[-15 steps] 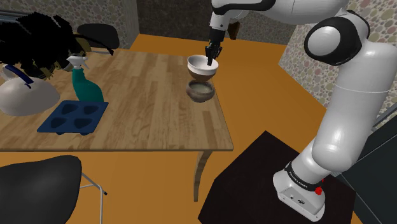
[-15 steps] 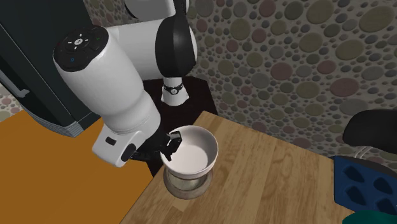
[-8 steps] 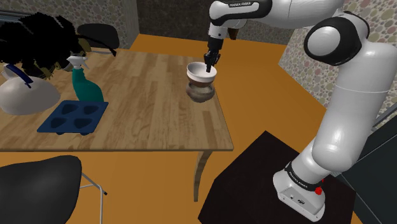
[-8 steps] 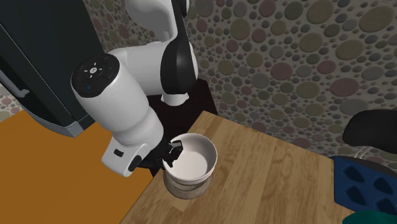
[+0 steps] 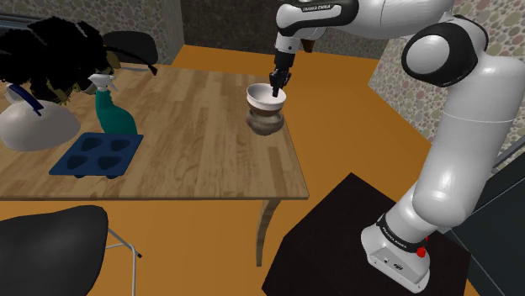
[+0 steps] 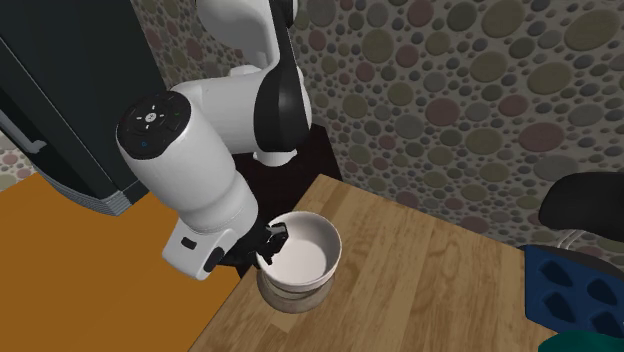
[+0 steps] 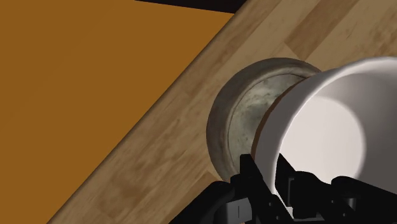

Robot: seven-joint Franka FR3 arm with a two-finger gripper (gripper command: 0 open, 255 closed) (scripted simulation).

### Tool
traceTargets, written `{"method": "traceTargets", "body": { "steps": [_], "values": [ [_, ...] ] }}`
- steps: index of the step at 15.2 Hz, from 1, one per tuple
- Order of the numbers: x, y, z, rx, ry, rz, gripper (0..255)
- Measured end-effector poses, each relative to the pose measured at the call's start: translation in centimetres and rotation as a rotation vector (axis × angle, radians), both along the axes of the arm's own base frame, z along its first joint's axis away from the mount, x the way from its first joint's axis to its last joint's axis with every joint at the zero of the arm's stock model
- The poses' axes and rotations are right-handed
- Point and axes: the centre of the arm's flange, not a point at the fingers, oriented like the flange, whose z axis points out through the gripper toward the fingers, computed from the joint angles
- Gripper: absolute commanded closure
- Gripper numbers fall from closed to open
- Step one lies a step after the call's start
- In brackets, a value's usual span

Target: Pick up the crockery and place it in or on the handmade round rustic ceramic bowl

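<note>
1. Arm [image 5: 454, 126] extended over tabletop [image 5: 185, 126], wrist angled down.
2. Pincer [image 5: 278, 81] clamped on rim of white bowl [image 5: 265, 92].
3. White bowl now nested in grey bowl [image 5: 263, 122]; one second earlier it hung above.

The arm [image 5: 458, 126] is glossy white, made of fat rounded links with black joint bands. A round black cap [image 6: 152, 125] bears small button marks, dark lettering [image 5: 318, 7] crosses one link, a red dot [image 5: 421, 250] marks the base [image 5: 389, 259], and the gripper [image 5: 277, 84] is all black.
</note>
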Motion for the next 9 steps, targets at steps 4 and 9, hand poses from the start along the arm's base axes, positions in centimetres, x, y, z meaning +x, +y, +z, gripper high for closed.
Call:
{"method": "traceTargets", "body": {
  "steps": [4, 9],
  "values": [
    [0.0, 0.0, 0.0, 0.0, -0.001, 0.0, 0],
    [0.4, -0.4, 2.6, 0.0, -0.002, 0.0, 0]
  ]
}}
